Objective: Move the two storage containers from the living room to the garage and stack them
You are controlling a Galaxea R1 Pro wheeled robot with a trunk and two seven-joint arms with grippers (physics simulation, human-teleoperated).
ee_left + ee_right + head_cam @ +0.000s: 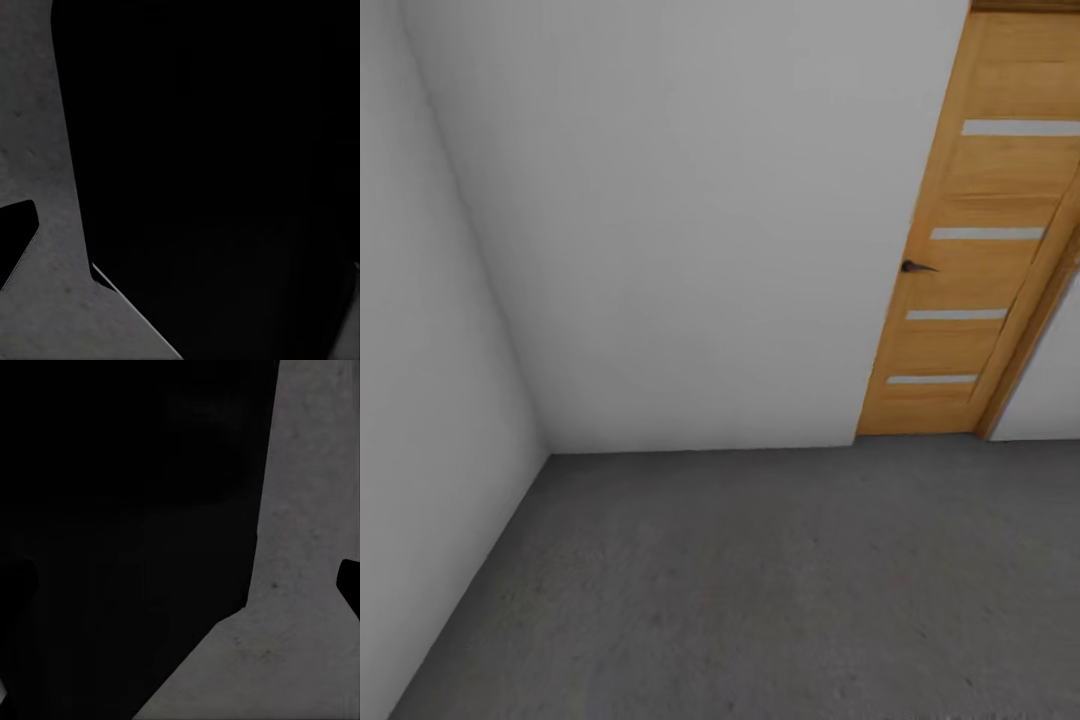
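Note:
The two storage containers are out of view. The head view looks into a corner of the garage, where pale grey walls (680, 220) meet the dark grey speckled concrete floor (760, 590). In the left wrist view, my left gripper (184, 251) hangs over the floor (30, 135), with one dark fingertip (16, 240) at the picture's edge. My right gripper (184, 589) also hangs over the floor (307, 510), one fingertip (349, 585) at the edge. Both sets of fingers stand wide apart with nothing between them.
A light wooden door (980, 260) with pale horizontal strips and a dark handle (915, 267) stands in the far wall at the right. A large black shape (217, 165) blocks much of the left wrist view, and a similar black shape (127, 525) much of the right wrist view.

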